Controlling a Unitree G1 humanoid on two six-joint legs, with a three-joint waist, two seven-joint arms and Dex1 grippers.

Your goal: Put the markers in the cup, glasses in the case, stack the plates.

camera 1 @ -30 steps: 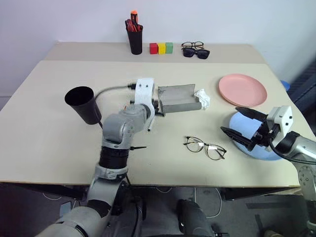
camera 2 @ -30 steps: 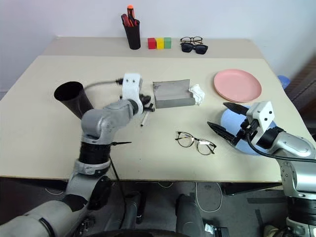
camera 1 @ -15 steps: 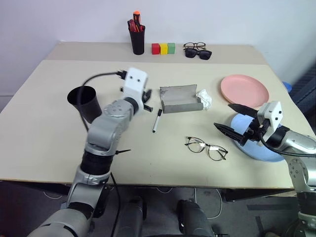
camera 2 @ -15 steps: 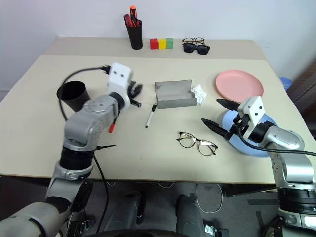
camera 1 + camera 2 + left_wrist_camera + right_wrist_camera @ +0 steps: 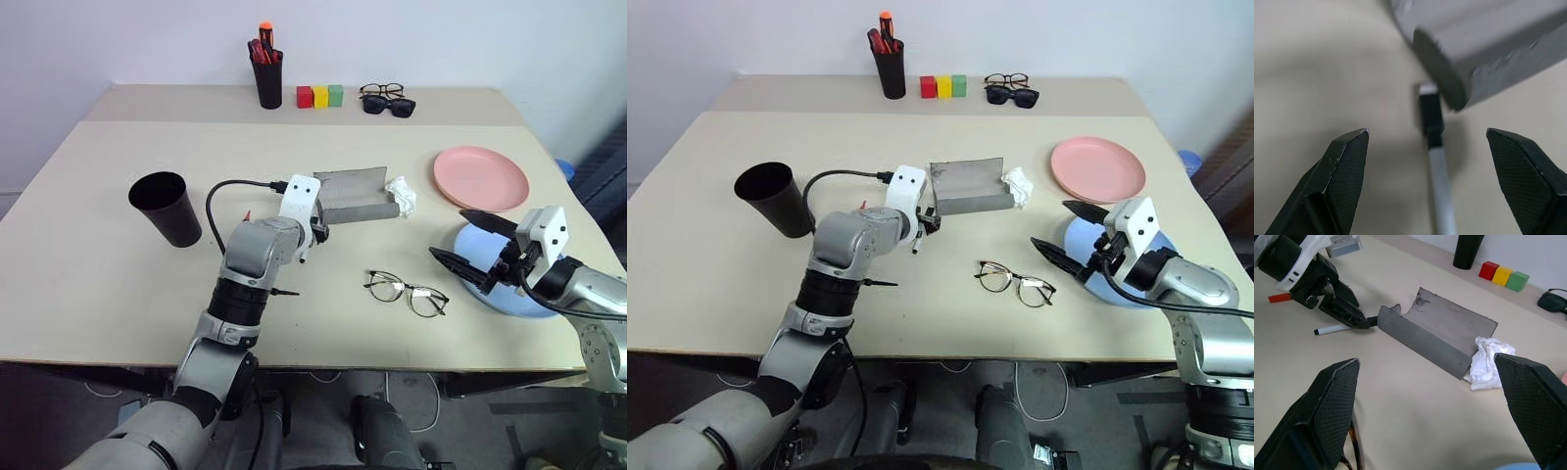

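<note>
Beige table spread before me. Salmon pink plate lies far right; light blue plate sits nearer me on that side, apart from the pink one, not stacked, partly under my right arm. Grey case open at table centre, a crumpled white cloth touching its right end. Black cup stands upright at left, well apart from the case. Along the back edge: black pen holder with red-and-orange markers, three coloured blocks, and beside them a pair of dark-framed spectacles with black sunglasses just in front. Wire-rimmed glasses lie on the table in front of the case, between my two arms, untouched. My right gripper hovers over the blue plate, fingers spread wide, nothing between them, pointing toward the case. My left gripper is down at the case's left end, fingers apart and empty, straddling the black-and-white marker, which lies flat on the table with its black end just beside the case's corner; in the wrist view neither finger touches it. Red marker lies on the table beside my left hand, mostly hidden behind it; neither marker is in the cup.
</note>
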